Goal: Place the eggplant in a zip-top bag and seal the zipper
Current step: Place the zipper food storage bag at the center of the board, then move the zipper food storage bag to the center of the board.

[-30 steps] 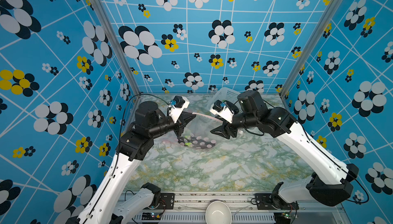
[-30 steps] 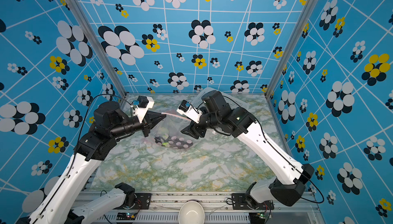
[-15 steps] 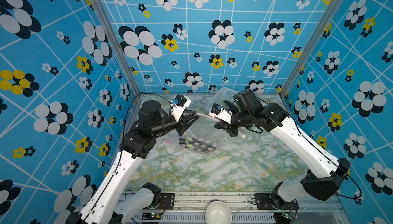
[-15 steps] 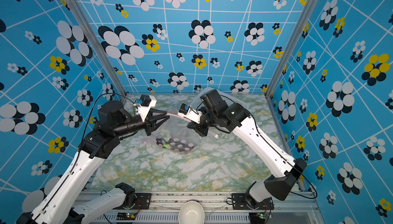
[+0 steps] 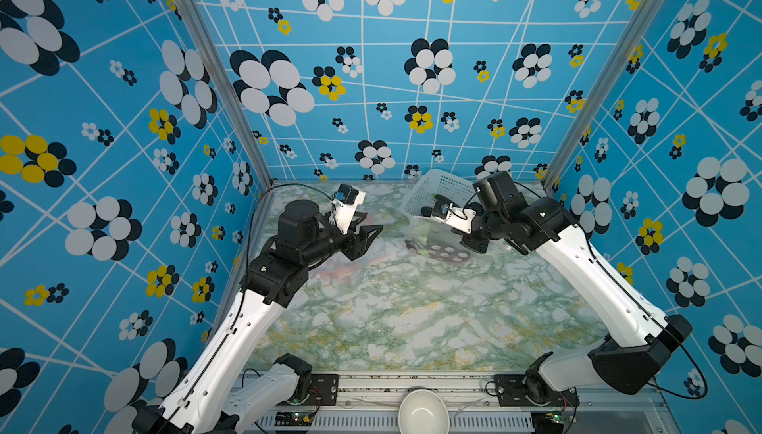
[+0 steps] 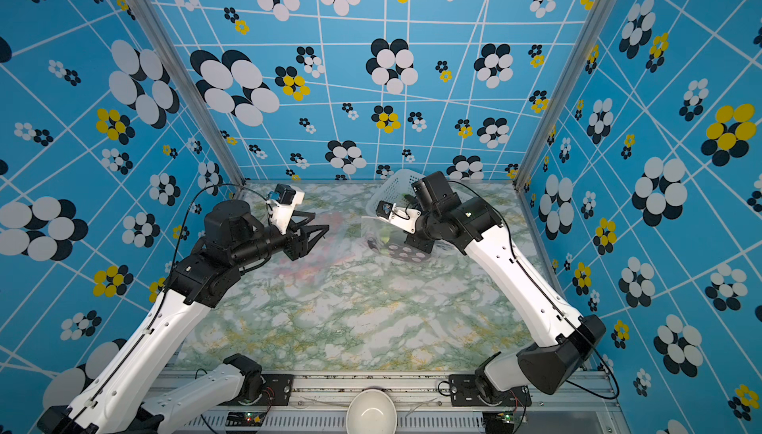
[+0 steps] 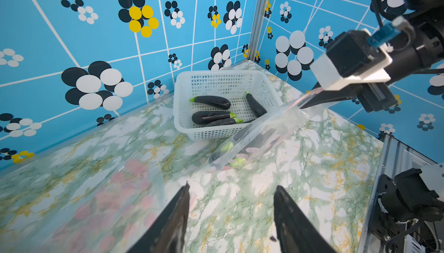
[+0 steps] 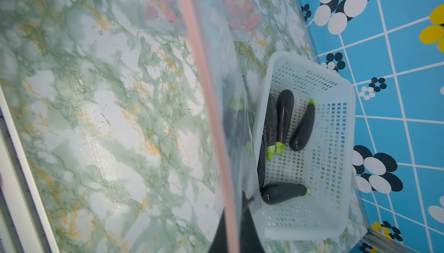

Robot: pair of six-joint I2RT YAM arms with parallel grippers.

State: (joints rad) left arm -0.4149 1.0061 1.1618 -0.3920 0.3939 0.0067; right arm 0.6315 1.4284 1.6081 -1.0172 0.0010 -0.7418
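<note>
Between blue floral walls (image 5: 371, 81), green-marbled tabletop (image 5: 412, 312)

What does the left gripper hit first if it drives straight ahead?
Likely the lower end of the zip-top bag, which the right gripper holds; the white basket sits behind it. Depth is unclear: the open left gripper might touch the table first.
</note>
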